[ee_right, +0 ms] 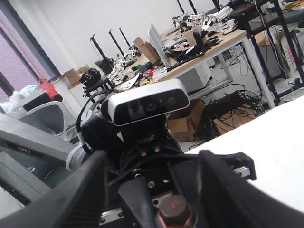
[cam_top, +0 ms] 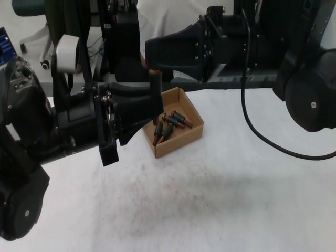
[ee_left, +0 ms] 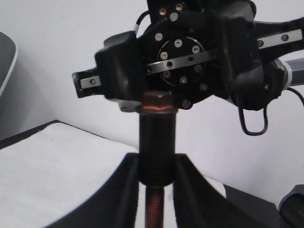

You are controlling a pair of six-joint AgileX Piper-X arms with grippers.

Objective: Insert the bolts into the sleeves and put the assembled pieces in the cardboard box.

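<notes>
My left gripper [ee_left: 156, 164] is shut on a black sleeve [ee_left: 156, 142], held upright above the bench. A copper bolt sits in the sleeve, its hex head [ee_left: 156, 102] on top and its threaded end [ee_left: 153, 213] sticking out below. In the high view the sleeve [cam_top: 156, 90] hangs over the back-left edge of the cardboard box [cam_top: 185, 140], which holds several assembled pieces [cam_top: 173, 123]. My right gripper [ee_right: 152, 164] is open, its fingers [ee_right: 85, 194] wide on either side of the bolt head [ee_right: 173, 211] without touching it. The right gripper [cam_top: 151, 56] meets the sleeve from above and behind.
The white bench surface [cam_top: 220, 199] spreads in front of the box. A black cable [cam_top: 262, 136] from the right arm loops over the bench on the right. The left arm's wrist camera [ee_right: 147, 102] faces the right wrist view at close range.
</notes>
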